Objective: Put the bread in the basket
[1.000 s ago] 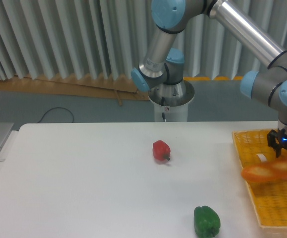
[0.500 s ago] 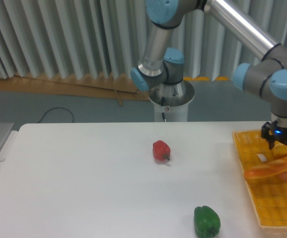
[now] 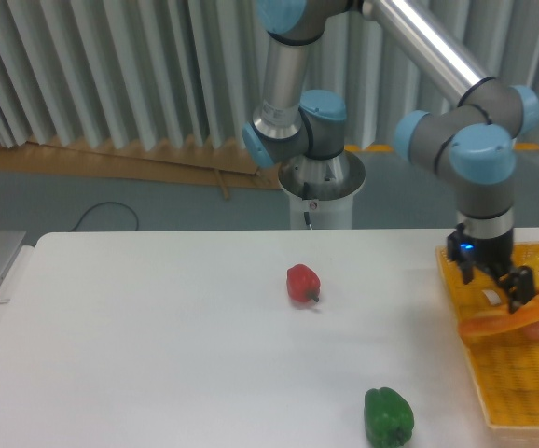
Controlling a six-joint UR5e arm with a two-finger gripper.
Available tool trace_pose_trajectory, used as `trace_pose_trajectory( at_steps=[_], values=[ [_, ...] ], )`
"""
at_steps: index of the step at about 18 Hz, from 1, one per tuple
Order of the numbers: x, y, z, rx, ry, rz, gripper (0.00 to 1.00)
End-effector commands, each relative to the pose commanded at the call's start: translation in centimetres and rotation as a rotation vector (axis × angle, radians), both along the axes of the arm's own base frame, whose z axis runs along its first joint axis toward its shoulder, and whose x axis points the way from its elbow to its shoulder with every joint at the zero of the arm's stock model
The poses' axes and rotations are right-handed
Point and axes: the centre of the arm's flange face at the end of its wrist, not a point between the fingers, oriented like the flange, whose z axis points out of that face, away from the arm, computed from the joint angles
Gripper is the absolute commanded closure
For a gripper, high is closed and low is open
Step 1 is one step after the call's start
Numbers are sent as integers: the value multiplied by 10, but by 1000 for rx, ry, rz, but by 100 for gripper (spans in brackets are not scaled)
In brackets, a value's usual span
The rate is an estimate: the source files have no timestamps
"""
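We logged the table [image 3: 176, 355] first, white and wide, with the basket [image 3: 517, 392] at its right edge. The arm's gripper [image 3: 493, 280] hung well above the basket's far-left part in the view, jaws spread and holding nothing. The bread [image 3: 507, 320] lay inside the basket below the gripper, apart from the fingers as far as we could tell. Its long axis ran left to right, far end tipped slightly upward in the view. We judged it light, stiff and glossy, so somewhat slippery; a hold across its narrow middle would suit best. A red pepper [image 3: 302, 284] and a green pepper [image 3: 387, 416] sat well apart on the table.
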Motion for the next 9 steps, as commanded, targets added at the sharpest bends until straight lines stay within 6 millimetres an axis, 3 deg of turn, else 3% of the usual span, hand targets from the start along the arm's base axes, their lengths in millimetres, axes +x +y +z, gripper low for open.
trace_pose_trajectory(
  at_steps=[9],
  values=[
    [6,0,-2,7,-30,-106,0]
  ],
)
